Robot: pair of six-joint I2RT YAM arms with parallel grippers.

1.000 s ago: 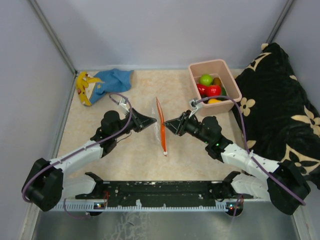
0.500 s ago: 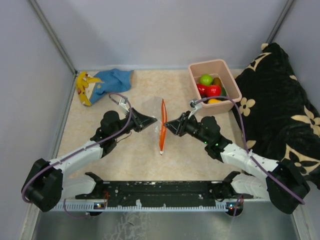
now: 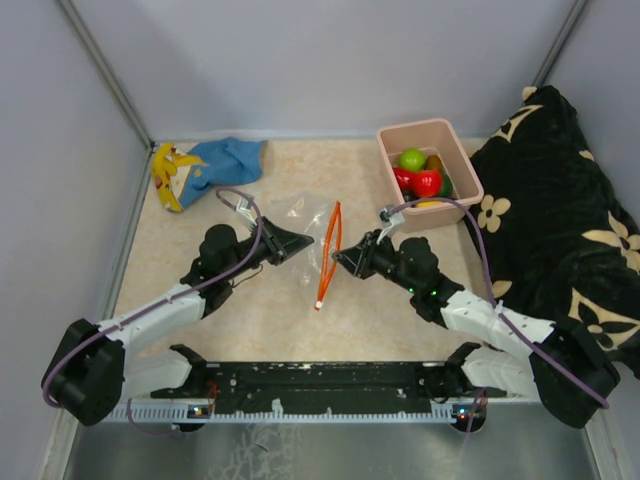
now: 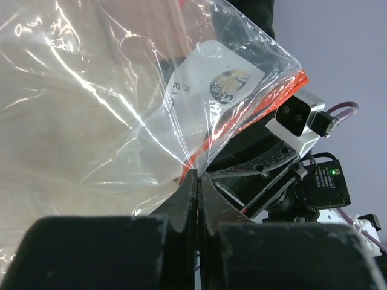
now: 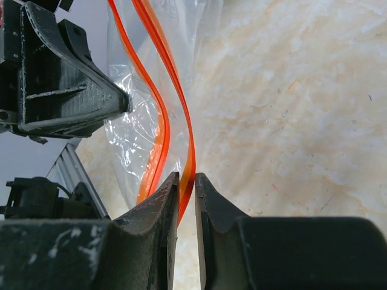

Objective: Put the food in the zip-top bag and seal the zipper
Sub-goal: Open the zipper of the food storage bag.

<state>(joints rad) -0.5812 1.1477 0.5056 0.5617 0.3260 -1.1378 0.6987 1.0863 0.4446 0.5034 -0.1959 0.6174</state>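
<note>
None of the small round glossy toy fruits (image 3: 421,174) is bagged yet: the red, green and yellow-orange ones you can see all sit in the pink rectangular plastic tub (image 3: 415,127) at the far right of the beige marbled table (image 3: 270,320), well apart from the bag. So by the look of it you are at the opening step, with loading and sealing both left to do.

The clear thin plastic zip-top bag (image 4: 121,109) hangs empty over the middle of the table, strung between your two arms. Its red-orange zipper strip (image 5: 188,160) is unsealed; the right wrist view shows the two tracks bowed apart, so the mouth gapes a little.

Your left gripper (image 4: 196,176) has its fingers pressed together on the clear film just under the strip. Your right gripper (image 5: 186,181) pinches one orange track between its fingers. Both are tied up holding the mouth, so I judge one must let go before any fruit can be fetched.

Further out, the yellow banana-like toy (image 3: 165,178) and the blue cloth (image 3: 228,160) lie in the far left corner, and black flower-patterned fabric (image 3: 560,200) is heaped along the right side; none of these belongs in the bag.
</note>
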